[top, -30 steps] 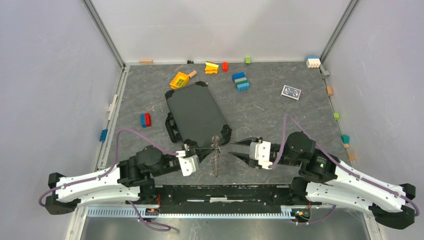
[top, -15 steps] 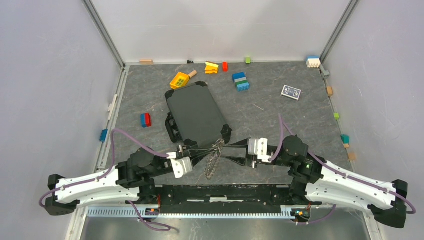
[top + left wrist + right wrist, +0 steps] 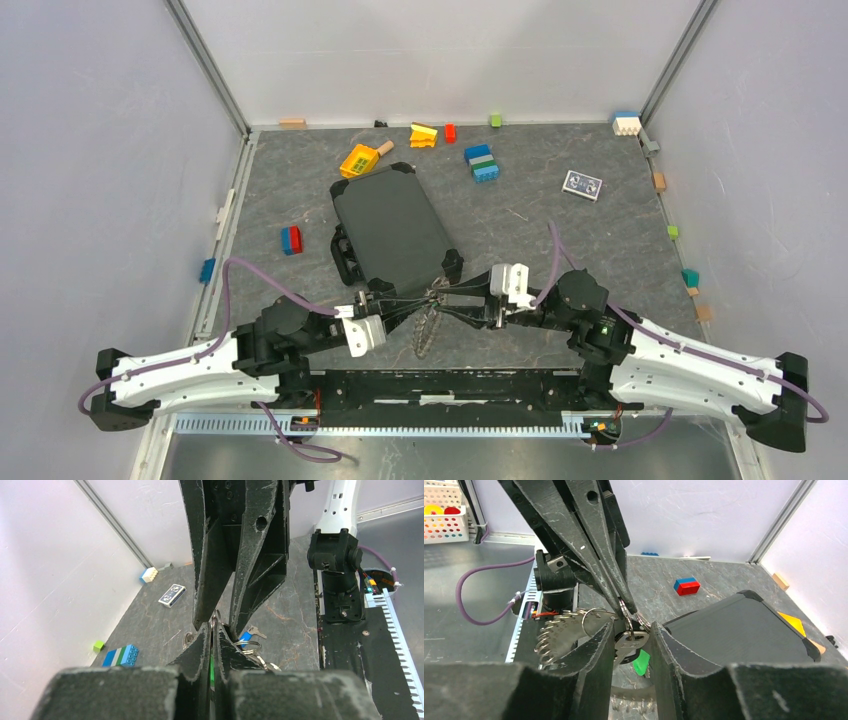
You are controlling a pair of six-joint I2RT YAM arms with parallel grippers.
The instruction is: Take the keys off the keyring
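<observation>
Top view only: got the whole dark grey marbled table (image 3: 560,240), boxed by pale panels on three sides, with a matte black round-cornered case (image 3: 390,225) lying diagonal mid-left. Bare floor right of the case; toy bricks (image 3: 482,162) and a card (image 3: 582,185) well back toward the far edge. Also seeing both arms meeting nose to nose just off the case's near corner. Wrist views add grip detail: have left gripper (image 3: 214,637) pinched fully closed on the keyring (image 3: 428,322); right gripper (image 3: 633,630) with jaws parted, straddling the same spot, can't tell if touching metal. Hanging from the pinch, edge-on from top: a springy coiled loop, edges ridged like gear teeth. Both wrists: small green tag (image 3: 641,663). Left wrist only: blue-headed key (image 3: 244,637)
</observation>
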